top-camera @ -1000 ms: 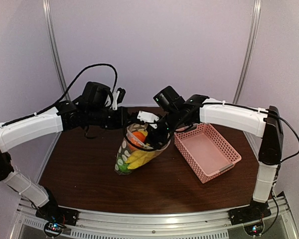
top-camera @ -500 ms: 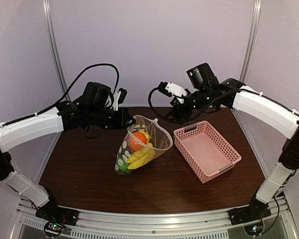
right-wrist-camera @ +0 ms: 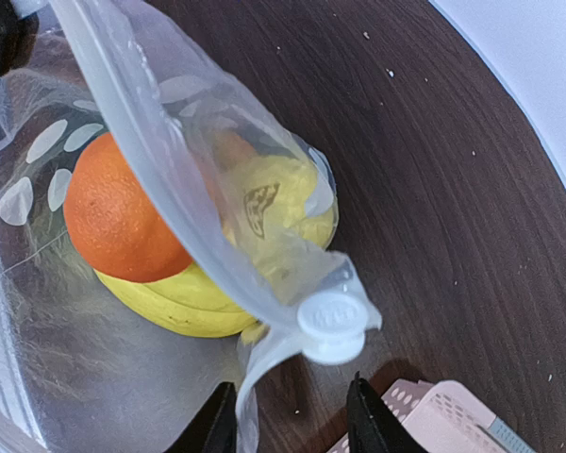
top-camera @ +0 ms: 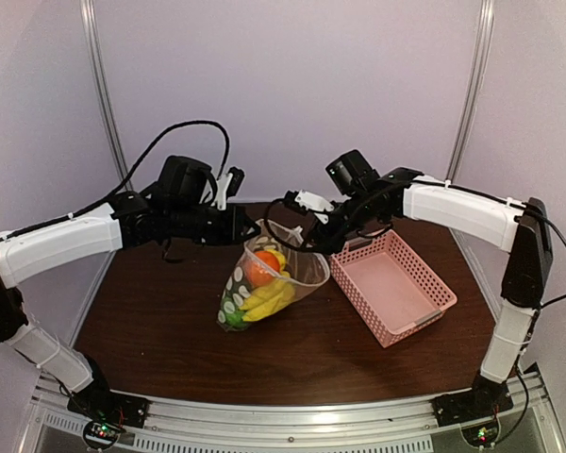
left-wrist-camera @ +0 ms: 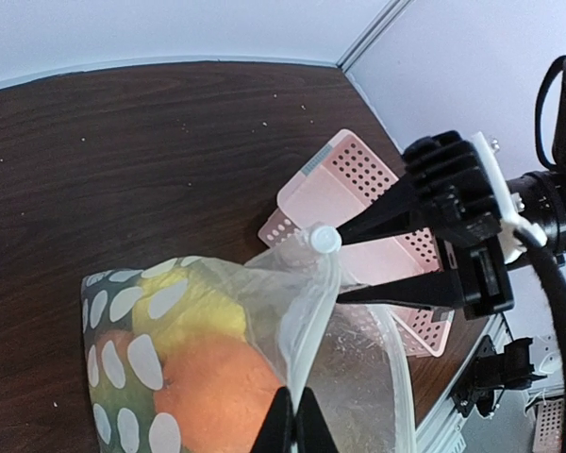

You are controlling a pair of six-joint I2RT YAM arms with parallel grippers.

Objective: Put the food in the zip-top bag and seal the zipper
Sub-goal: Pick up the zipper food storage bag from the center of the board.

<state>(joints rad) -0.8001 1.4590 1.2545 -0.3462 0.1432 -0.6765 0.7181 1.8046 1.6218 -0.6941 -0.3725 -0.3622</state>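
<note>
Looking around, we see a pink lattice plastic basket [top-camera: 391, 285] lying just beside the clear polka-dotted zip-top bag [top-camera: 255, 288], on its right. Both rest on the dark brown wooden table [top-camera: 160, 330], with a pale lilac wall [top-camera: 292, 94] behind. The left tool [left-wrist-camera: 292, 420] is clenched on the bag's mouth edge, holding it up. The right tool [right-wrist-camera: 292, 425] stands partly spread and grips nothing, the small white slider tab [right-wrist-camera: 332, 321] just beyond its fingertips. Inside the bag lie a round orange ball [right-wrist-camera: 118, 222] and yellow bananas [right-wrist-camera: 170, 307].

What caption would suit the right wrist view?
Open gripper poised at the white slider of a dotted bag holding an orange and bananas.
</note>
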